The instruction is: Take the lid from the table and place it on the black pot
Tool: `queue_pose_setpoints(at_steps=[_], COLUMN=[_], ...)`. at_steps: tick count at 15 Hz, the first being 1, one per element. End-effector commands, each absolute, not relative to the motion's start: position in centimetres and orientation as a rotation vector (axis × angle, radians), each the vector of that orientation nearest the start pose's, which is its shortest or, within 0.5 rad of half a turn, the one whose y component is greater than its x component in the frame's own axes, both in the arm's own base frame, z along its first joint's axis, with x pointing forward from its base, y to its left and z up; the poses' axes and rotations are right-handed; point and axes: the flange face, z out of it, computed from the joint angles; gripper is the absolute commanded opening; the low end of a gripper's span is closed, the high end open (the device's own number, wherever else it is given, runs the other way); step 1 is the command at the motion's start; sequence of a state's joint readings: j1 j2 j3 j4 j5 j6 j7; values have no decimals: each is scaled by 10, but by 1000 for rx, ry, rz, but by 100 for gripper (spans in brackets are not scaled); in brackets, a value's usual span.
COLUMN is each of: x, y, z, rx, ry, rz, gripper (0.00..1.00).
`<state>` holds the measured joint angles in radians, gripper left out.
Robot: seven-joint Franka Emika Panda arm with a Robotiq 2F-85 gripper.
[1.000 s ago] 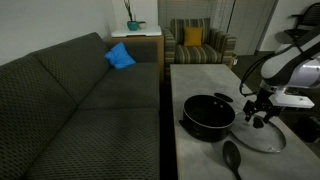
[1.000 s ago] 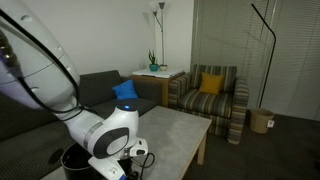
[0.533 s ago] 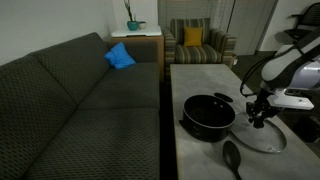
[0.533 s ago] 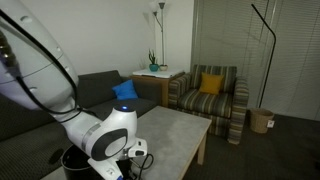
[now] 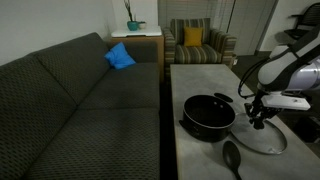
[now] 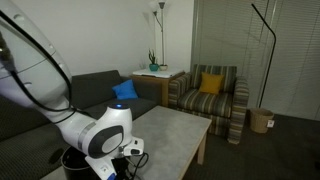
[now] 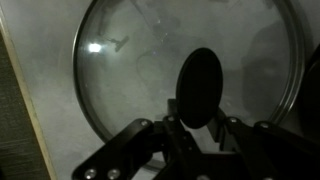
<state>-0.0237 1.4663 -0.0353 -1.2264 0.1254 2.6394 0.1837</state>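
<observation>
I see a black pot [image 5: 208,116], clear silvery-rimmed lid [image 5: 270,140], mottled light-grey worktop [image 5: 200,78], dark textured sofa [image 5: 70,100], blue cushion [image 5: 120,56], striped armchair [image 5: 207,48].

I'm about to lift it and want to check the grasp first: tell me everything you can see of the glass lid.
The lid is round clear glass with a thin silvery metal rim and a dark knob at its centre. It lies flat, knob up, on the grey table, just beside the black pot. The table shows through the glass. The claw is shut on the knob from above.
</observation>
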Motion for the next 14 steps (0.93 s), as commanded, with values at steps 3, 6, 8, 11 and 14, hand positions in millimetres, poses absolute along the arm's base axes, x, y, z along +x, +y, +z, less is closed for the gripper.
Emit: queue_pose_setpoints(at_steps=[3, 6, 8, 11, 14], x=[639, 642, 645, 653, 658], y=[-48, -62, -69, -75, -76], z=[-108, -90, -77, -49, -34], rx=[-3141, -3163, -3176, -3181, -3167], ry=[616, 676, 698, 697, 689], rz=[40, -32, -64, -73, -81], gripper=[8, 8, 8, 8, 8])
